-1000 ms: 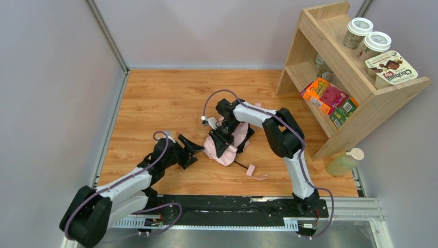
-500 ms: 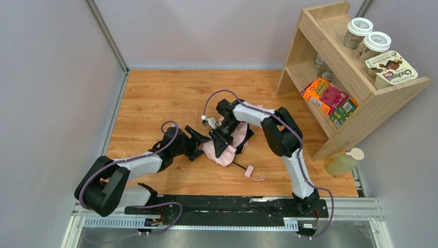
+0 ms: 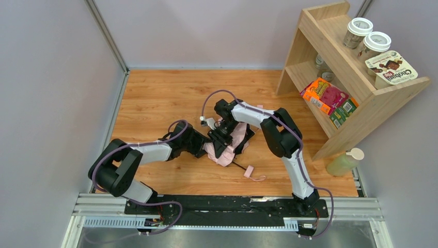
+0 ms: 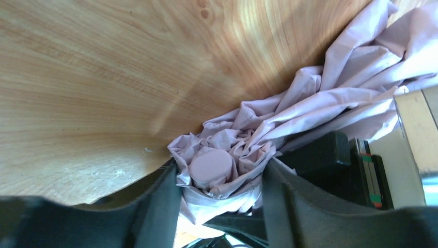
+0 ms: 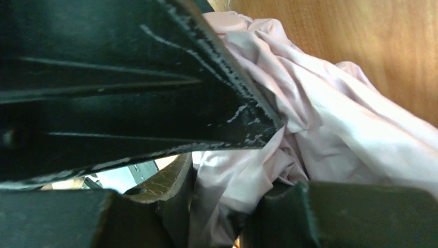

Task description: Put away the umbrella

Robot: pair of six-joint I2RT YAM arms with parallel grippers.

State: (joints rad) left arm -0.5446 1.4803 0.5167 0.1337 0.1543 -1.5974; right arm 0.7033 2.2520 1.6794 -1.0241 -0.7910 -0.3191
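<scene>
The left hand point(image 4: 219, 204) brackets the umbrella point(image 4: 289, 129) at its round pink end cap, fingers apart. It should close squarely on the cap. The right hand point(image 3: 221, 140) pinches bunched fabric mid-worktop point(image 3: 155, 98) and should hold firm.

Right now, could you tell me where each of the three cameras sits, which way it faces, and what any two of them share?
Top external: above and behind the bases, looking down on the table; both arms, the shelf and the umbrella show.
Left wrist: low over the table, its own fingers on either side of the umbrella's round pink cap.
Right wrist: pressed against the fabric, its own fingers along the bottom of the view.
All three share the umbrella.
</scene>
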